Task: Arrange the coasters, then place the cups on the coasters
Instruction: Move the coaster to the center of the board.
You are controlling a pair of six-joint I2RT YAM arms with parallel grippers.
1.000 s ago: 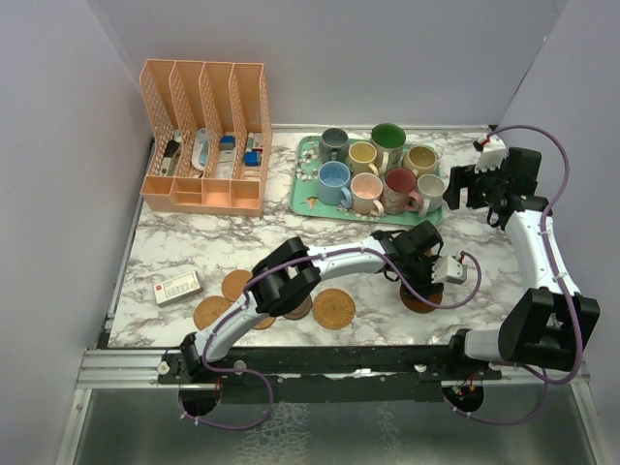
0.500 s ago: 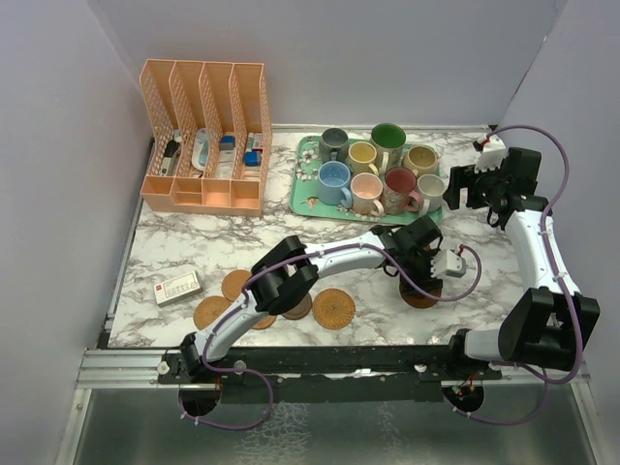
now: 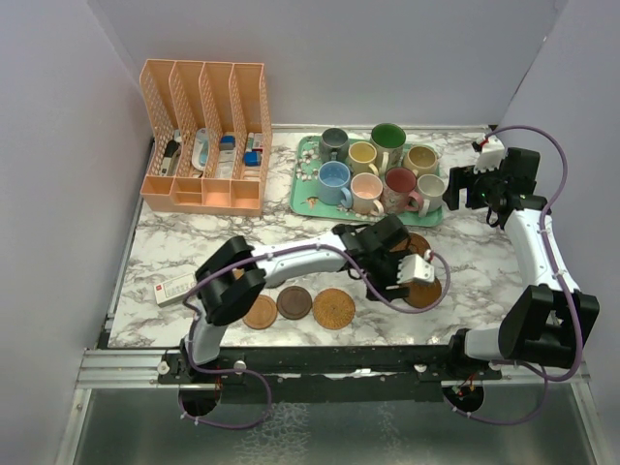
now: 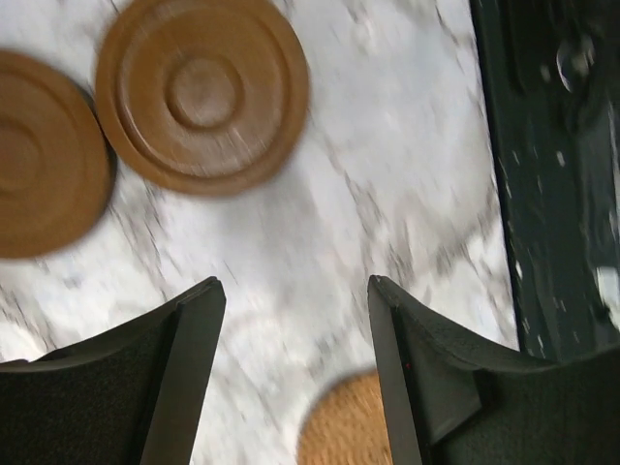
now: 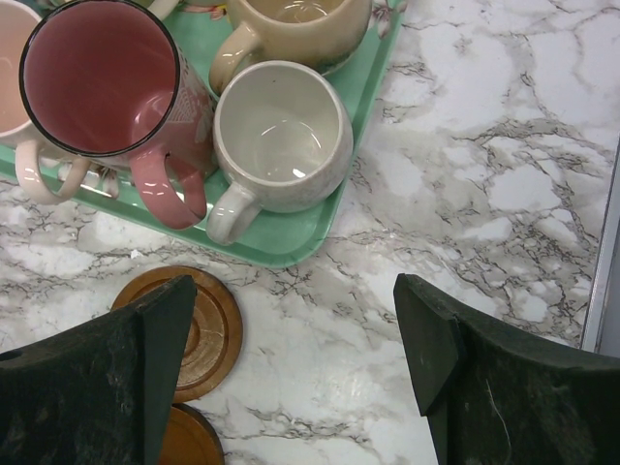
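Several cups stand on the teal tray (image 3: pixel 308 199), among them a cream cup (image 5: pixel 281 136), a dark red cup (image 5: pixel 102 77) and a tan cup (image 5: pixel 291 19). Two grooved brown coasters (image 3: pixel 418 242) (image 3: pixel 425 293) lie in front of the tray's right end; the left wrist view shows them blurred (image 4: pixel 203 92) (image 4: pixel 39 165). A woven coaster (image 3: pixel 333 308) and two more coasters (image 3: pixel 294 302) (image 3: pixel 260 312) lie toward the front. My left gripper (image 3: pixel 387 263) (image 4: pixel 295 286) hovers open and empty beside the grooved pair. My right gripper (image 3: pixel 475 189) (image 5: pixel 291 291) hangs open by the tray's right corner.
An orange slotted organizer (image 3: pixel 205 136) stands at the back left. A small white box (image 3: pixel 177 288) lies near the left front. My left arm's elbow (image 3: pixel 231 281) covers part of the front-left table. The black front rail (image 3: pixel 320 363) borders the table.
My left gripper has opened wider and drawn back to the left, off the front grooved coaster, which stays on the table. The right arm has not moved.
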